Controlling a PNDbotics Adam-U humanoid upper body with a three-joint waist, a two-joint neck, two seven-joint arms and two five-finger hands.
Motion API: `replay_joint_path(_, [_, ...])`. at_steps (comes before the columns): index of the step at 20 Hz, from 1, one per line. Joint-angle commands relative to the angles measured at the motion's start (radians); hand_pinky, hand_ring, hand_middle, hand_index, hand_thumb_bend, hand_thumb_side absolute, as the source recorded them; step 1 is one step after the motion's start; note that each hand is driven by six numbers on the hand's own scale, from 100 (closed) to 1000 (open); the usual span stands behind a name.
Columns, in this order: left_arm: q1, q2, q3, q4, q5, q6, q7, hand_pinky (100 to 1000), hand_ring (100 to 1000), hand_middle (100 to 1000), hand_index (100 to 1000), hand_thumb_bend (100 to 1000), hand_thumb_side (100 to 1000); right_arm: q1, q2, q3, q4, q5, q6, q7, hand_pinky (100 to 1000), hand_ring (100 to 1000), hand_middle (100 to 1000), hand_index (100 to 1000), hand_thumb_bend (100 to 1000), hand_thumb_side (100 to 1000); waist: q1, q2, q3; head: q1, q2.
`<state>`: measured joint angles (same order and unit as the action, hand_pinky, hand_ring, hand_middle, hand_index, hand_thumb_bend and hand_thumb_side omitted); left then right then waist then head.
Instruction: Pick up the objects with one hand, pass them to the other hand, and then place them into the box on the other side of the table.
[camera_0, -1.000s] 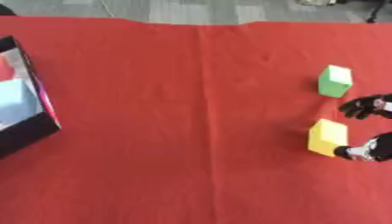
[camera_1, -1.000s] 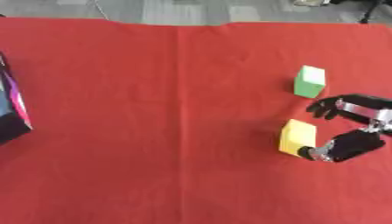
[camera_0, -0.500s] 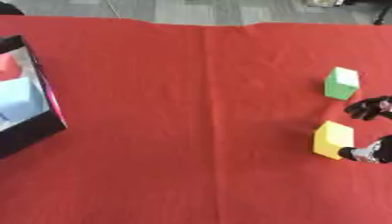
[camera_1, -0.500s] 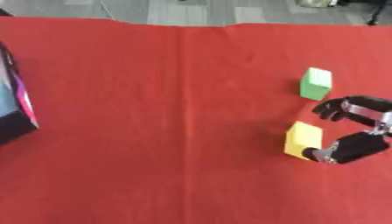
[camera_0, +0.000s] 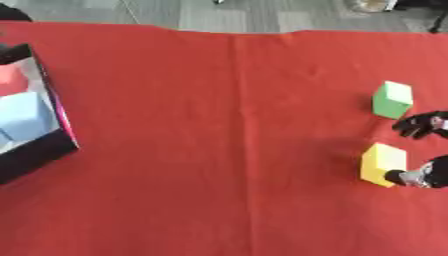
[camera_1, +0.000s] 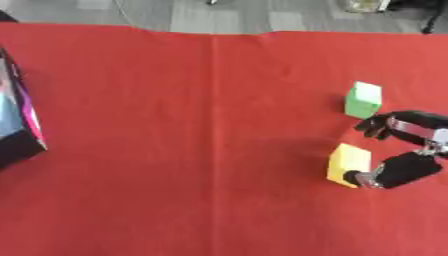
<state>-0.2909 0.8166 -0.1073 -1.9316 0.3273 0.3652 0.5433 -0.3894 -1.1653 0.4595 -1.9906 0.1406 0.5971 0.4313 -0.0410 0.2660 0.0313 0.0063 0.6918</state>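
A yellow block (camera_1: 348, 164) lies on the red cloth at the right. Just behind it stands a green block (camera_1: 362, 99). My right hand (camera_1: 404, 169) comes in from the right edge and is open. Its thumb tip hovers over the yellow block's near right corner, while its fingers (camera_1: 378, 126) hang spread between the two blocks, apart from both. The box (camera_0: 39, 150) sits at the far left edge, black-walled with a pink rim, and red and pale blue things show inside it. My left hand is out of sight.
The red cloth (camera_0: 219, 125) covers the whole table, with a crease running down its middle. Grey floor shows beyond the table's far edge. Between the blocks and the box there is only cloth.
The whole picture has shifted a little down and to the right, so the camera moved. My right hand stays beside the yellow block in about the same pose.
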Motion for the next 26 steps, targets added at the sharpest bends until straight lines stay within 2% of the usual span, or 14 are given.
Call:
replay_joint_path(1, [-0.007, 0.025, 0.015, -0.018, -0.003, 0.0, 0.003, 822, 745, 707, 771, 100, 883, -0.017, -0.017, -0.006, -0.009, 0.01, 0.004, 0.012, 974, 876, 835, 921, 481, 394, 0.007, 0.0, 0.001, -0.002, -0.012])
replay_joint_path(17, [-0.007, 0.025, 0.013, -0.019, -0.004, 0.002, 0.002, 823, 735, 706, 771, 100, 882, -0.028, -0.003, 0.011, -0.009, 0.016, 0.025, 0.038, 974, 878, 838, 921, 487, 394, 0.007, -0.001, 0.006, -0.003, -0.015])
replay_joint_path(26, [-0.005, 0.022, 0.014, -0.022, -0.003, 0.003, 0.003, 823, 734, 706, 771, 100, 883, -0.024, 0.006, 0.01, -0.009, 0.049, 0.067, 0.057, 978, 882, 841, 924, 481, 392, 0.011, 0.002, 0.007, -0.006, -0.017])
